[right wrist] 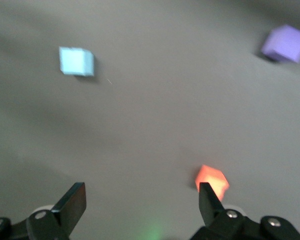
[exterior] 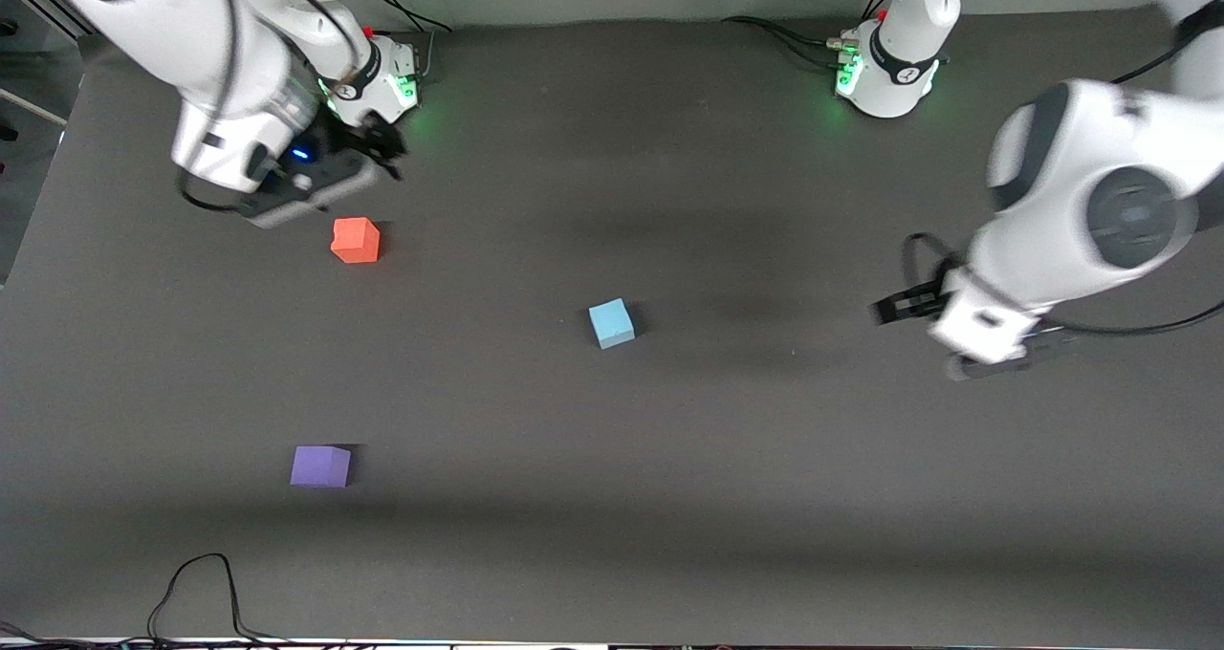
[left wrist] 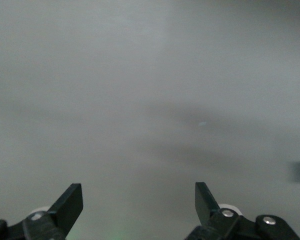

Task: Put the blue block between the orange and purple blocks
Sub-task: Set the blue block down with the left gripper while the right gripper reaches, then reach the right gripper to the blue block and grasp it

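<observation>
While both tools hang apart, blue block (exterior: 611, 323) lies between.

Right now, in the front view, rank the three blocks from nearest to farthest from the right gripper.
1. Orange block: on the table just beside the right gripper, at the right arm's end.
2. Blue block: mid-table, toward the left arm's end.
3. Purple block: closest of the three to the front camera.

Blue block (exterior: 611, 323) mid-table, open table (exterior: 765, 459) all round it. Orange block (exterior: 356, 240) and purple block (exterior: 320, 465) well apart, gap between them unobstructed.
</observation>
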`<act>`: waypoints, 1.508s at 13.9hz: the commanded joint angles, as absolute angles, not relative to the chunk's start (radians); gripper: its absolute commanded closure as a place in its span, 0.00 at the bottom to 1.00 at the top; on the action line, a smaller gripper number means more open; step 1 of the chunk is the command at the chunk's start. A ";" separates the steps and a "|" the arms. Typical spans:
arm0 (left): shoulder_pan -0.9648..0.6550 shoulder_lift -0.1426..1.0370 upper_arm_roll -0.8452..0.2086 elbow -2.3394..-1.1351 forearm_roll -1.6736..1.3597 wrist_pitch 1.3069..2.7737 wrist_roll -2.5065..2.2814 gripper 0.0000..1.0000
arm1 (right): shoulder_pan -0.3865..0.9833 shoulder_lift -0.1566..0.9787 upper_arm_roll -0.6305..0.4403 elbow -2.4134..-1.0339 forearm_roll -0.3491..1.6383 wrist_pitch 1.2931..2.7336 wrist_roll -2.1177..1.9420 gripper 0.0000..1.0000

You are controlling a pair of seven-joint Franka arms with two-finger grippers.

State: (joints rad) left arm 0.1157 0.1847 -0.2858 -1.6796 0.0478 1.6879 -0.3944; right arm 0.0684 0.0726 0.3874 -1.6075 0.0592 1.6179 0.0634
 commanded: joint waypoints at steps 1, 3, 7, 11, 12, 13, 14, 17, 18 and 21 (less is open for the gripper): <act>0.236 0.059 -0.291 -1.816 0.038 1.721 -0.208 0.00 | 0.072 0.340 0.452 -1.404 0.010 1.731 0.118 0.00; 0.316 0.014 -0.291 -1.813 0.048 1.688 -0.103 0.00 | 0.080 0.446 0.506 -1.404 -0.041 1.866 0.213 0.00; 0.327 -0.055 -0.285 -1.783 0.078 1.614 -0.103 0.00 | 0.149 0.645 0.558 -1.405 -0.224 2.097 0.487 0.00; 0.279 -0.066 -0.302 -1.789 0.069 1.600 -0.168 0.00 | 0.227 0.767 0.578 -1.445 -0.455 2.224 0.722 0.00; 0.202 -0.064 -0.273 -1.790 0.075 1.594 -0.179 0.00 | 0.230 0.776 0.580 -1.471 -0.522 2.229 0.750 0.00; 0.073 -0.069 -0.167 -1.789 0.080 1.583 -0.208 0.00 | 0.247 0.793 0.580 -1.495 -0.585 2.262 0.782 0.00; -0.040 -0.069 -0.079 -1.789 0.081 1.577 -0.256 0.00 | 0.256 0.813 0.580 -1.512 -0.618 2.322 0.832 0.00; -0.077 -0.069 -0.003 -1.789 0.081 1.586 -0.229 0.00 | 0.275 0.822 0.580 -1.577 -0.638 2.399 0.888 0.00; -0.071 -0.069 0.011 -1.789 0.081 1.594 -0.197 0.00 | 0.278 0.822 0.580 -1.594 -0.661 2.401 0.914 0.00; -0.055 -0.071 0.012 -1.793 0.072 1.606 -0.170 0.00 | 0.287 0.827 0.581 -1.660 -0.800 2.448 1.035 0.00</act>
